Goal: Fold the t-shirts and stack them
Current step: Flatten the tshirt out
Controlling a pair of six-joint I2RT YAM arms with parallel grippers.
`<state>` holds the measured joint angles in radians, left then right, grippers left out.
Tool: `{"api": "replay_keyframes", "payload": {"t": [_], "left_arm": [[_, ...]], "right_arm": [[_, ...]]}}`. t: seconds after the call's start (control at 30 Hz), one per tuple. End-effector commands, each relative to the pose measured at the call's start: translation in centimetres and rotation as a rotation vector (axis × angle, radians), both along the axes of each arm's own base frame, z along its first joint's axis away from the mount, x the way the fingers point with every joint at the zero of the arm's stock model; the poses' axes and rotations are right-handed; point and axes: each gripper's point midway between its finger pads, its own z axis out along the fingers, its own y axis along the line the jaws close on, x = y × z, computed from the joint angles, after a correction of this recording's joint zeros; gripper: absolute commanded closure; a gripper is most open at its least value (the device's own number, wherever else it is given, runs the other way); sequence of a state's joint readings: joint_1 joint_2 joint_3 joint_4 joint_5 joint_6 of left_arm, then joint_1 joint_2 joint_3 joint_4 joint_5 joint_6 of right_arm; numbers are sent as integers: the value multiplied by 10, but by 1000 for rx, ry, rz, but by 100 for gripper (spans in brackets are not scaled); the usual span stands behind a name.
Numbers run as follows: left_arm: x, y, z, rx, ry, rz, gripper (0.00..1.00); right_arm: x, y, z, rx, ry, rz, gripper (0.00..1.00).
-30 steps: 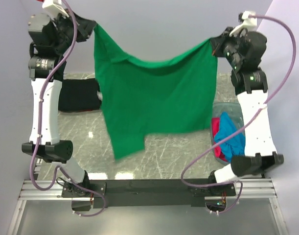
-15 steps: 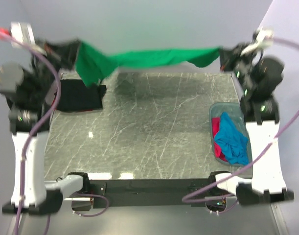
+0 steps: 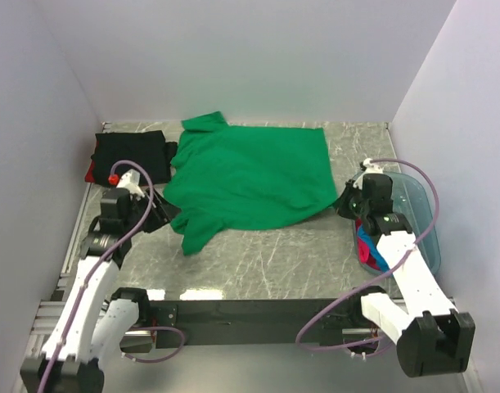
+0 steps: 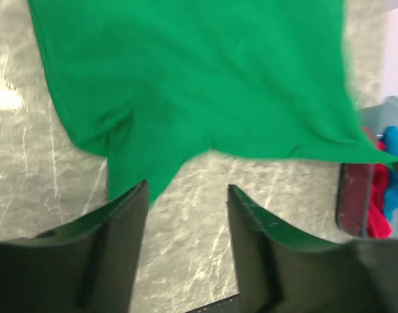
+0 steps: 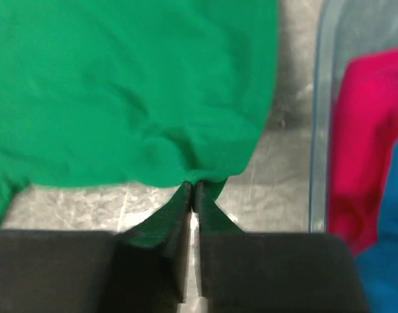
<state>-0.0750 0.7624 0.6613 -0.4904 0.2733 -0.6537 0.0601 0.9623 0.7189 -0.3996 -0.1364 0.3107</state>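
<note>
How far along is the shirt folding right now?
Done: a folded black shirt lies at the far left corner. In hand: the green t-shirt is spread flat, unfolded, the right gripper pinching its edge, the left gripper open. Left: folding it, plus the pink shirt and blue shirt in the tub.

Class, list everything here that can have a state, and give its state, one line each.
green t-shirt: spread out on the table
black t-shirt: folded, far left corner
tub: holds crumpled pink shirt, blue shirt
left gripper: open, empty
right gripper: shut on the green t-shirt's edge
</note>
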Motion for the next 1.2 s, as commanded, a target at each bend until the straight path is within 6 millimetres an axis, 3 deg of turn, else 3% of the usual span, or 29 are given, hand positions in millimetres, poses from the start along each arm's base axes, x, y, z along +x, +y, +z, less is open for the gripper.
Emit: {"api": "replay_keyframes", "payload": {"t": [0.0,0.03,0.13,0.3,0.43,0.53,0.6,0.7,0.73,0.8,0.83,0.9,0.93,0.97,1.03,1.07,1.13,1.17], "left_arm": [[-12,-1,52,-11,-173,-17,40],[-16,1,54,-4,-168,-6,34],[-15,6,68,19,-209,11,24],[-5,3,42,5,-157,9,23],[-3,6,31,3,-133,72,20],[-1,4,23,-1,-125,108,20],[0,-4,6,-4,-98,105,21],[1,-10,-26,33,-29,122,20],[3,-10,-34,46,-17,131,20],[5,-12,-51,60,23,127,20],[9,-14,-52,55,14,124,20],[10,-15,-64,64,37,118,21],[11,-16,-68,68,43,115,21],[14,-17,-69,65,38,112,22],[15,-19,-78,76,65,104,25],[16,-20,-79,77,68,98,25],[14,-22,-88,77,97,82,27],[11,-22,-92,81,107,76,28]], "right_arm": [[0,-9,28,-2,-91,-68,81],[-2,-15,30,-20,-90,-93,62],[-4,-21,52,-37,-145,-119,42],[-10,-11,74,-15,-204,-72,39],[-12,20,71,46,-214,32,39],[-14,64,63,51,-204,130,39],[-19,102,48,69,-156,231,40],[-20,144,32,94,-135,306,41],[-29,168,32,107,-144,364,41],[-36,197,13,88,-98,432,41],[-36,213,17,97,-108,464,41],[-53,247,-4,77,-55,555,44],[-52,263,2,90,-68,578,44],[-64,281,-13,75,-29,630,45],[-68,303,-11,75,-33,675,47],[-70,312,-25,51,-4,688,48],[-77,331,-25,52,-2,728,50],[-77,336,-36,35,21,733,50]]}}
